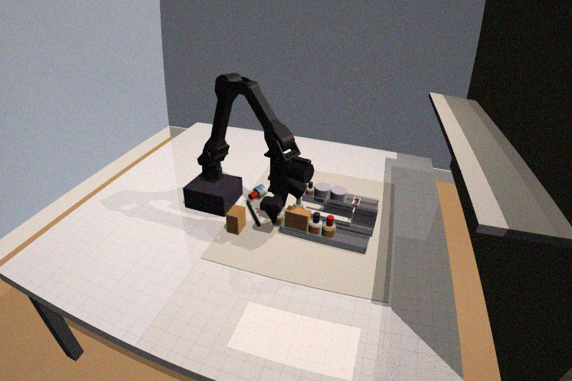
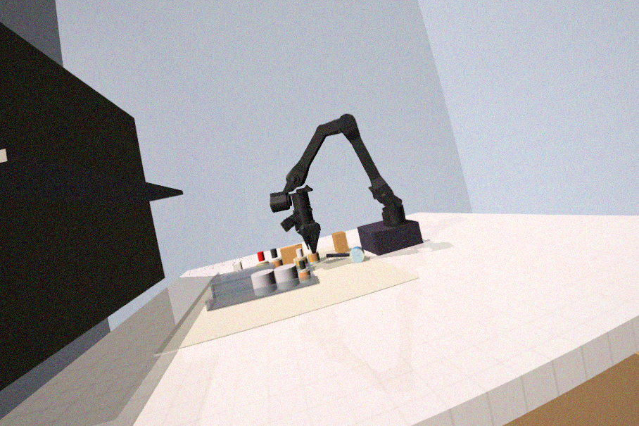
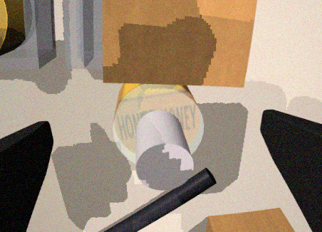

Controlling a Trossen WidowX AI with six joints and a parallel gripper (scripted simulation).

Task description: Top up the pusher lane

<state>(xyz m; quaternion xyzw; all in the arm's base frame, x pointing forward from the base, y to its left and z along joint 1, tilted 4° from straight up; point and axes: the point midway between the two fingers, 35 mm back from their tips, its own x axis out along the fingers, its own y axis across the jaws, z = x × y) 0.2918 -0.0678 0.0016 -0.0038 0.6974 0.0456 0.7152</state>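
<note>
The loose honey jar [image 1: 280,218] [image 2: 313,257] [image 3: 158,132] has a white cap and stands on the beige mat just in front of the grey lane rack [image 1: 356,242]. My gripper [image 1: 276,210] [image 2: 311,244] [image 3: 158,126] is open and points down over this jar, one finger on each side, not touching it. The matching white-capped jar [image 1: 298,203] [image 3: 6,12] stands at the front of the middle lane. That lane's pusher plate [image 1: 355,201] sits just behind that jar.
A brown box [image 1: 297,218] [image 3: 180,12], a black-capped jar [image 1: 315,224] and a red-capped jar [image 1: 329,226] fill the near lane. A loose brown box [image 1: 236,218], a dark rod [image 1: 253,213] [image 3: 142,217] and a lying red-capped jar [image 1: 257,192] are close by.
</note>
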